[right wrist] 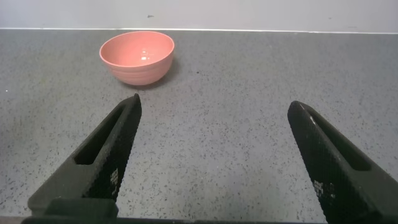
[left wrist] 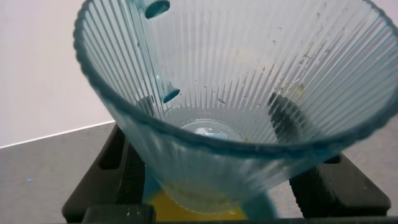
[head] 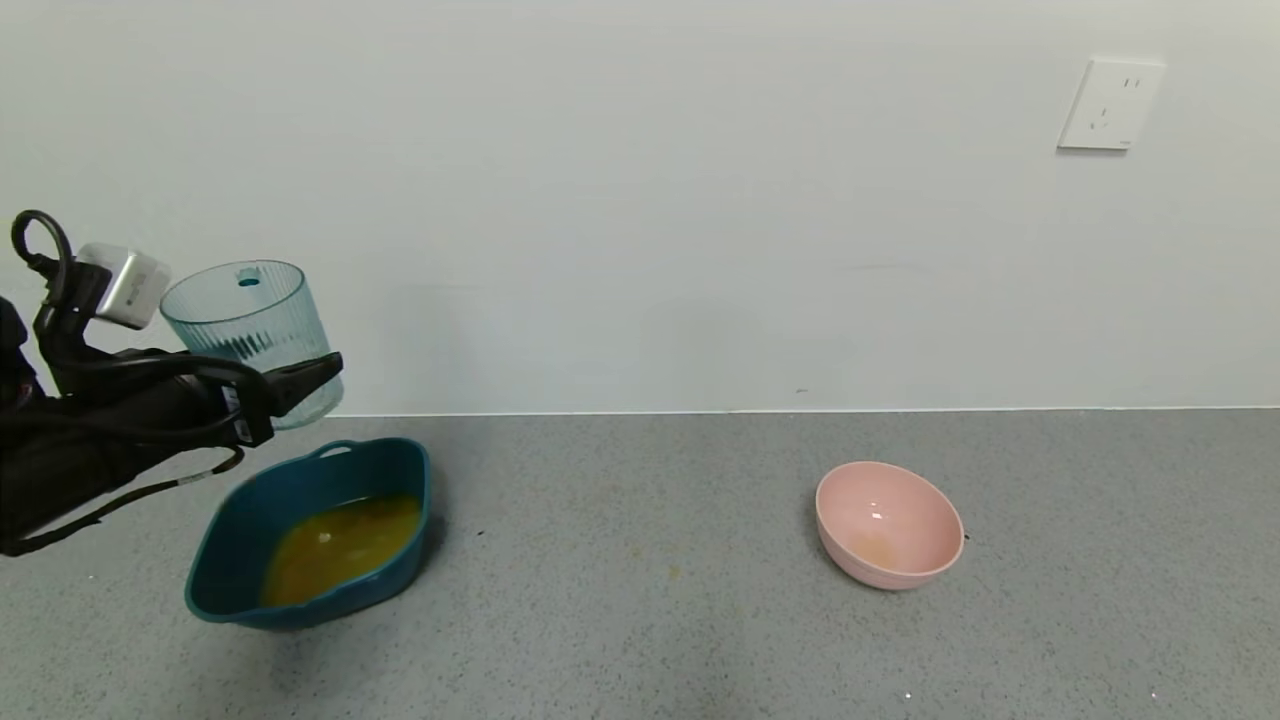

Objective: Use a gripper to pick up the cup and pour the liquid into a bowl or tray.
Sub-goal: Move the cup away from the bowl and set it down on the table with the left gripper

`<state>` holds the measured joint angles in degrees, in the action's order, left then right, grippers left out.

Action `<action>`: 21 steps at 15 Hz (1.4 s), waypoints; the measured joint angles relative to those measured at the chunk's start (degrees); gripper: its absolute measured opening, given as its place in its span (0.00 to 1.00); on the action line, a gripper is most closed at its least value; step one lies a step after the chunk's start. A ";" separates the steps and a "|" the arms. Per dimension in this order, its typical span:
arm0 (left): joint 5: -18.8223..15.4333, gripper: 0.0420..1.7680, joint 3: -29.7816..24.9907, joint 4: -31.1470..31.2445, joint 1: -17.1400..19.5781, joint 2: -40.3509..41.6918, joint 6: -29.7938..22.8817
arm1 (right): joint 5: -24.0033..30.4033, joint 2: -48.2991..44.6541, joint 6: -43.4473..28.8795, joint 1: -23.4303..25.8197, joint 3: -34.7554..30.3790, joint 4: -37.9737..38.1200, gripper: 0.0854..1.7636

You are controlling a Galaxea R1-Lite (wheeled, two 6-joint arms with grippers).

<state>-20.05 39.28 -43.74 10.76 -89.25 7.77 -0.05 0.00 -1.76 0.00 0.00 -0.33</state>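
Observation:
My left gripper (head: 300,385) is shut on the clear ribbed cup (head: 250,325) and holds it in the air above the far end of the dark teal tub (head: 235,545). The cup looks empty and stands nearly upright. In the left wrist view the cup (left wrist: 249,81) fills the frame, with orange liquid (left wrist: 180,208) showing below it. The orange-yellow liquid (head: 340,545) lies pooled in the tub. My right gripper (right wrist: 214,109) is open and empty, well above the grey counter; it does not show in the head view.
A round pink bowl (head: 888,523) stands on the grey counter to the right, also in the right wrist view (right wrist: 137,56). A white wall with a socket (head: 1108,104) runs along the back of the counter.

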 joint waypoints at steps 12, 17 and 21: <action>0.10 0.72 -2.46 -2.84 -14.79 -6.06 -8.73 | 0.00 0.00 0.00 0.00 0.00 0.02 0.97; 3.77 0.72 -1.85 -11.30 -19.80 -13.48 -9.52 | 0.02 0.00 0.02 0.00 0.00 0.00 0.97; 7.22 0.72 -0.41 -15.35 -23.00 -19.43 -10.51 | 0.05 0.00 0.00 0.00 0.00 0.02 0.97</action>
<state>-12.84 38.86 -59.09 -12.24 -108.68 -2.74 0.00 0.00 -1.76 0.00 0.00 -0.30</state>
